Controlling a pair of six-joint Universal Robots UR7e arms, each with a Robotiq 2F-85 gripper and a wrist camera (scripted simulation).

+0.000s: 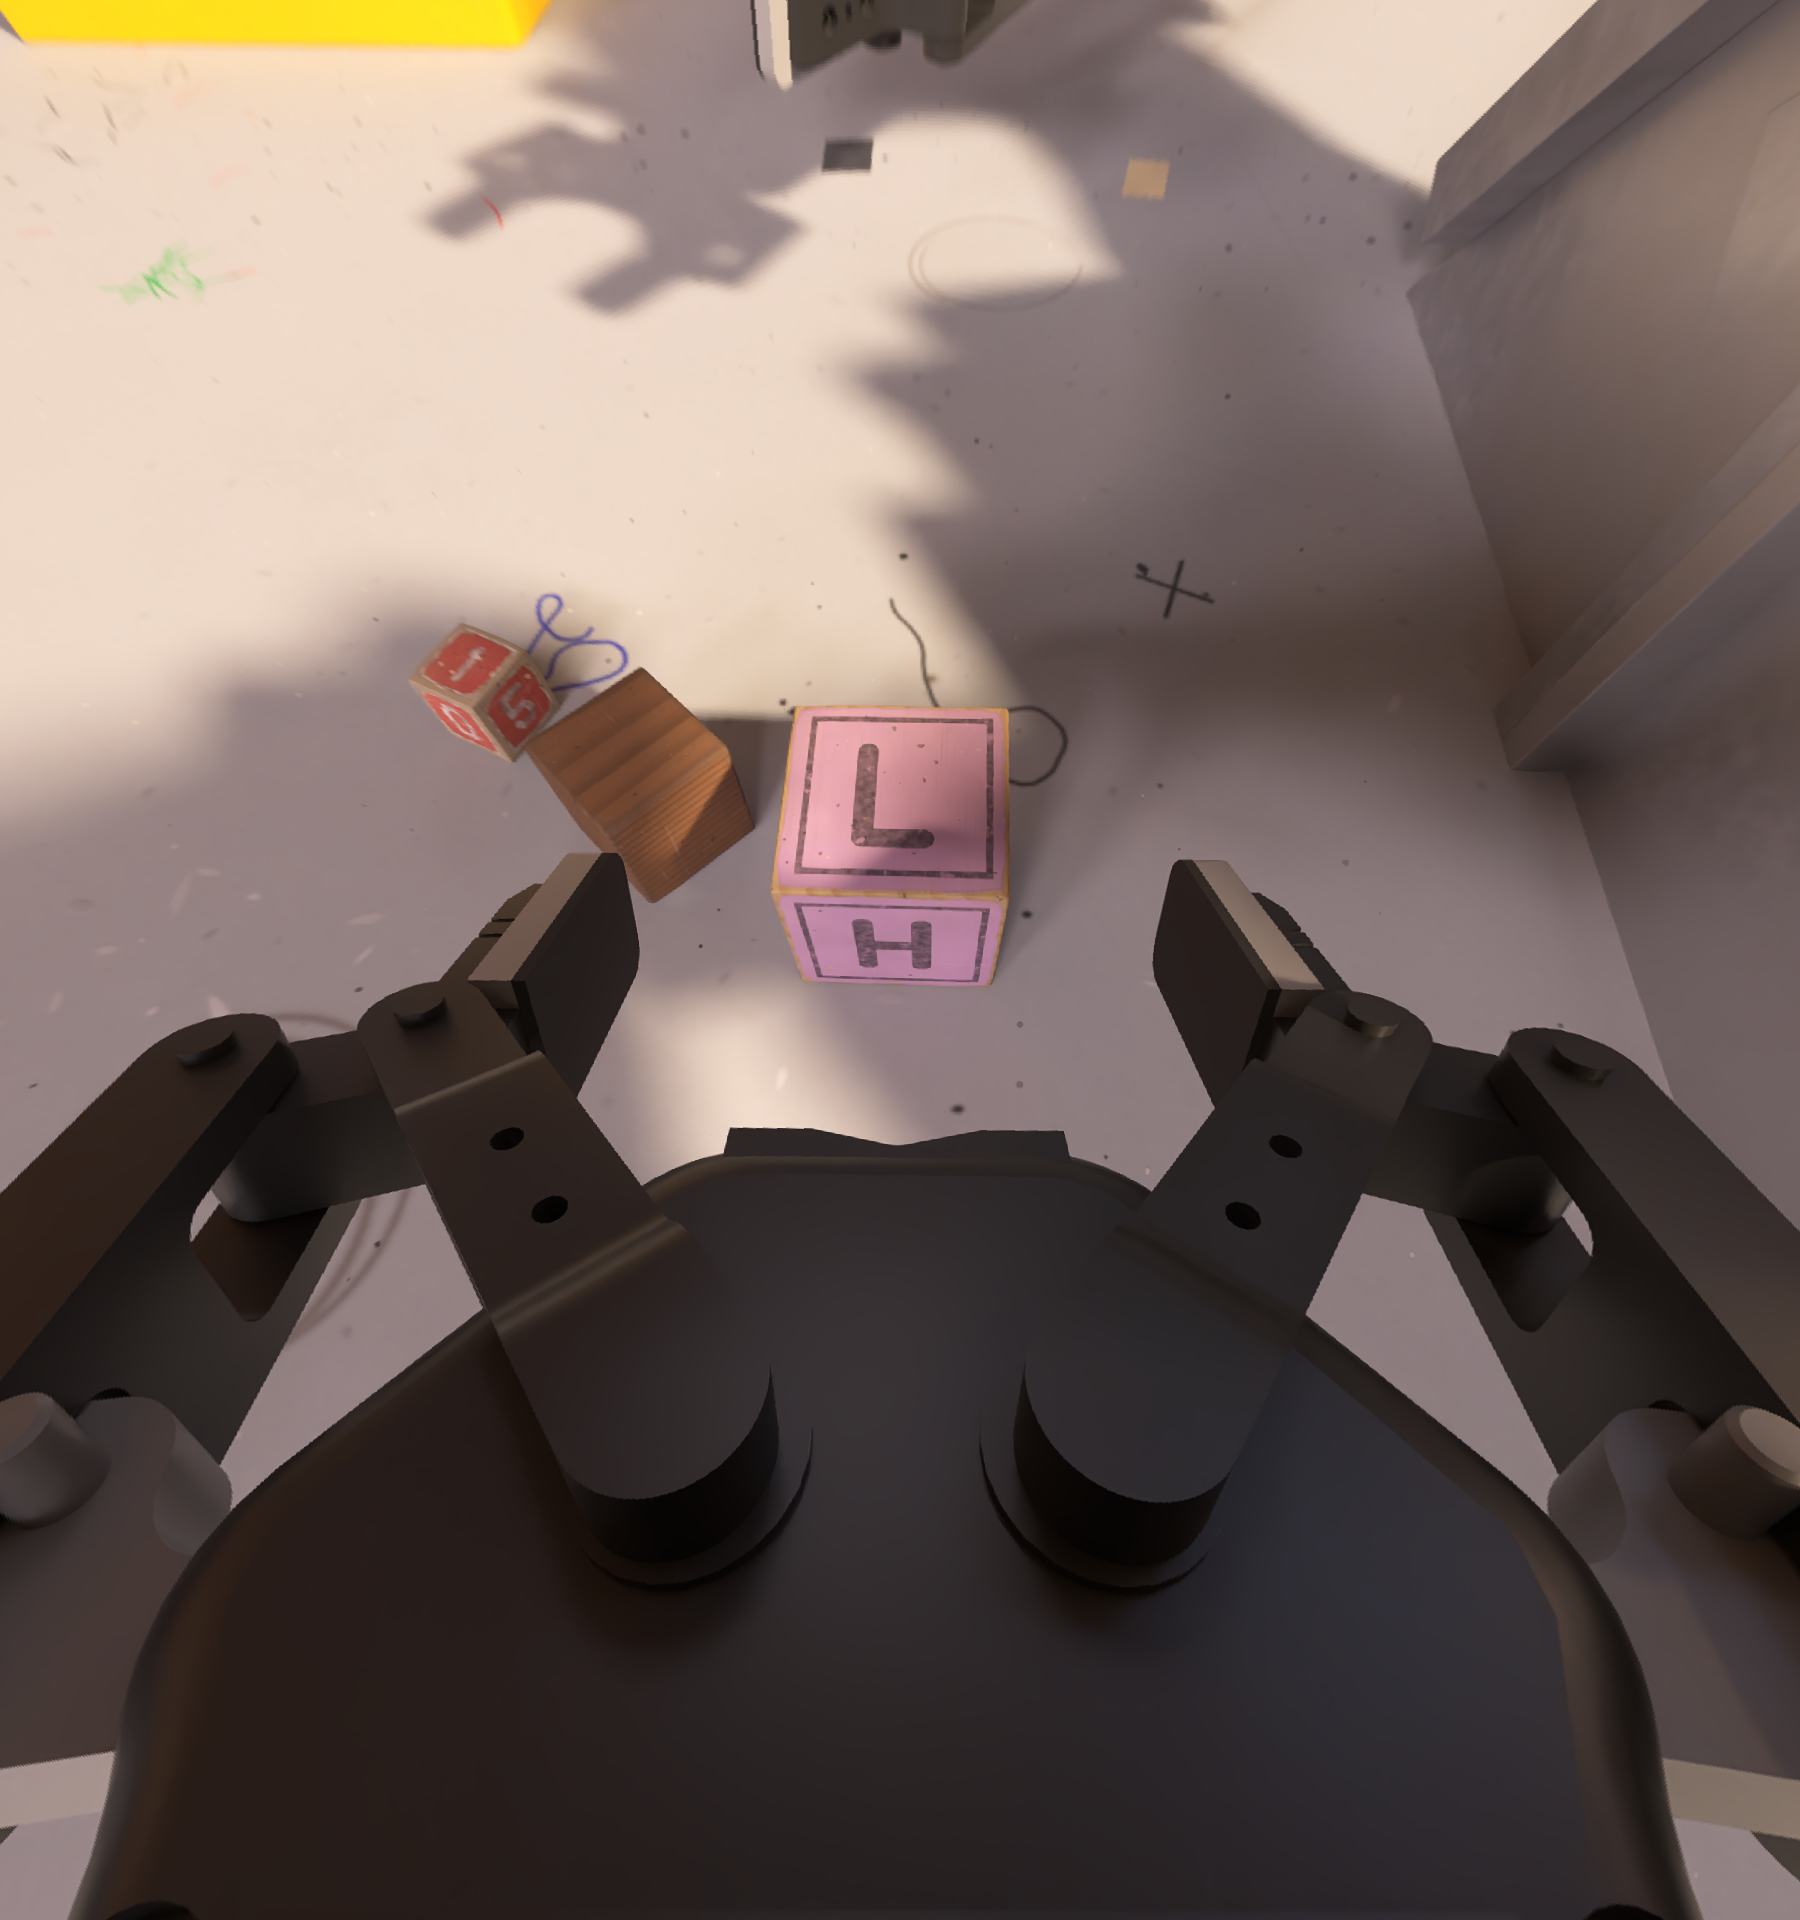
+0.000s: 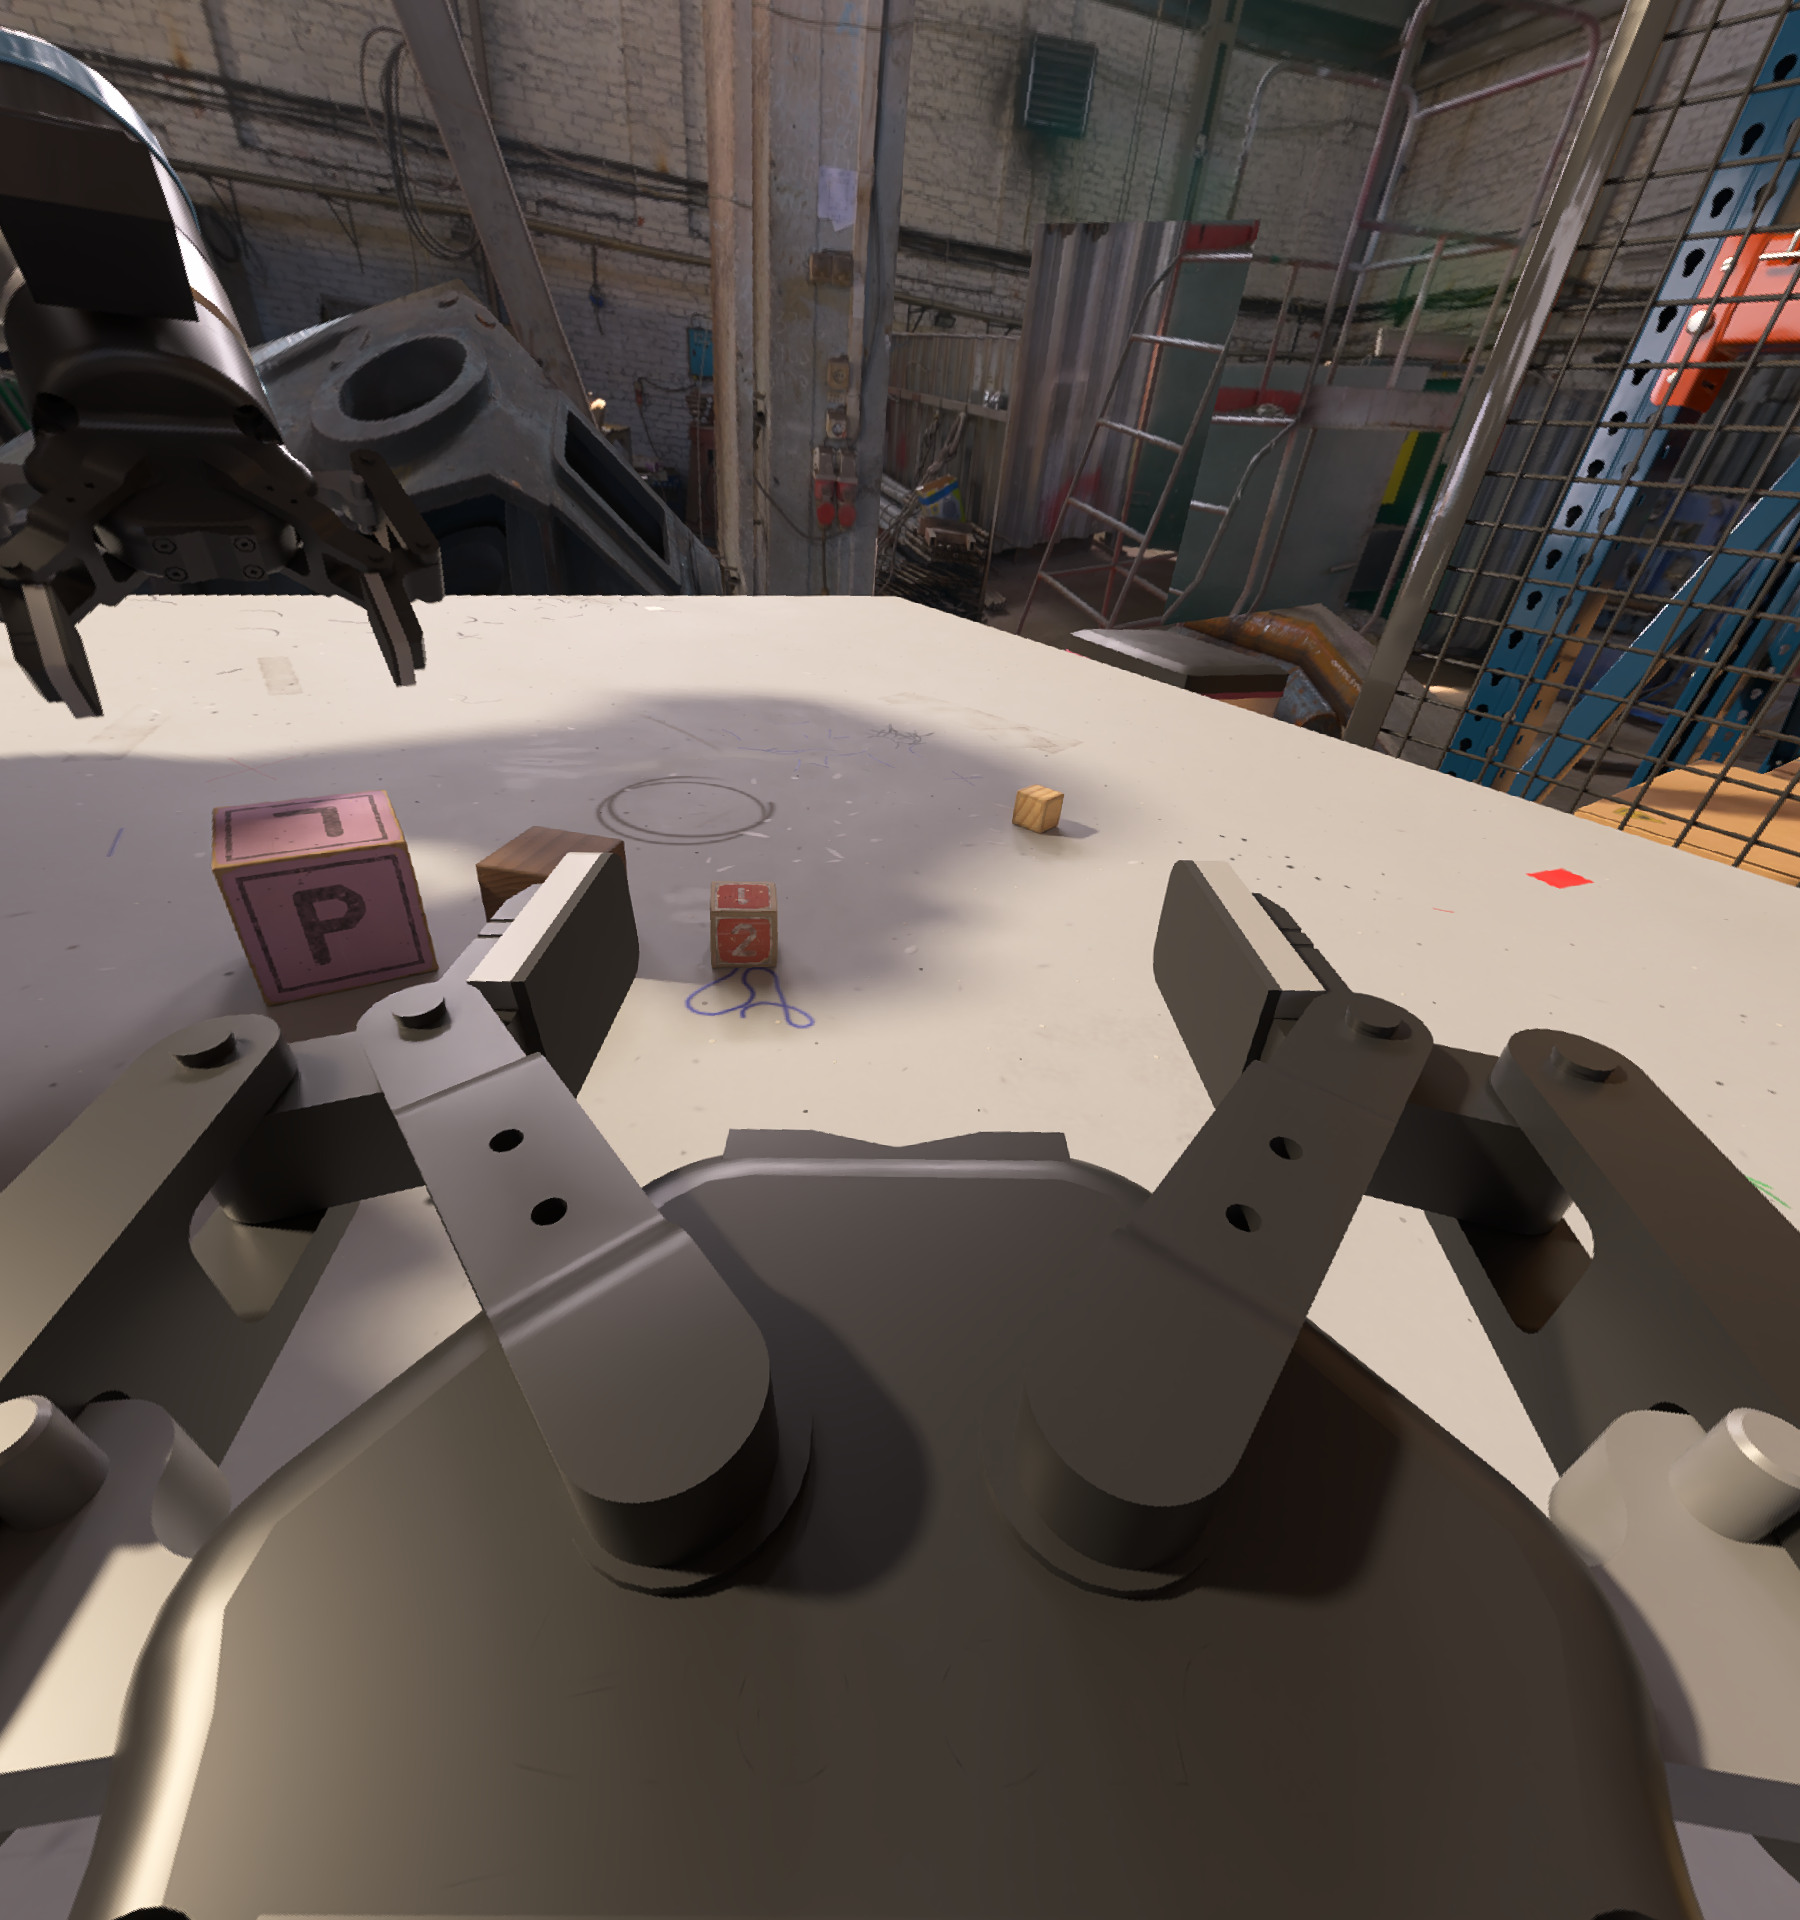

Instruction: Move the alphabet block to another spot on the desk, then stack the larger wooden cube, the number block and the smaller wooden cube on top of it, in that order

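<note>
**Left gripper poised over the pink alphabet block, nothing yet lifted**

In the left wrist view, the left gripper hangs above the pale worktop with its jaws wide apart and empty. The pink alphabet block sits on the worktop, framed in the gap between them, which suggests a lineup for a first grasp; whether the fingertips reach its sides cannot be told. At 10 o'clock from that block lies the larger wooden cube, dark brown and turned at an angle, just beside it. The red number block sits farther out at 10 o'clock, seemingly touching the cube's far corner.

In the right wrist view, the right gripper waits low, jaws also apart and empty, probably kept clear until stacking begins. The smaller wooden cube, light tan, stands alone at 2 o'clock from the number block, well apart from the rest.

Hidden or unclear: the right gripper's near finger covers part of the larger cube. A yellow object at 11 o'clock in the left view is cut off by the frame. Heavy arm shadows dim much of the worktop.
</note>
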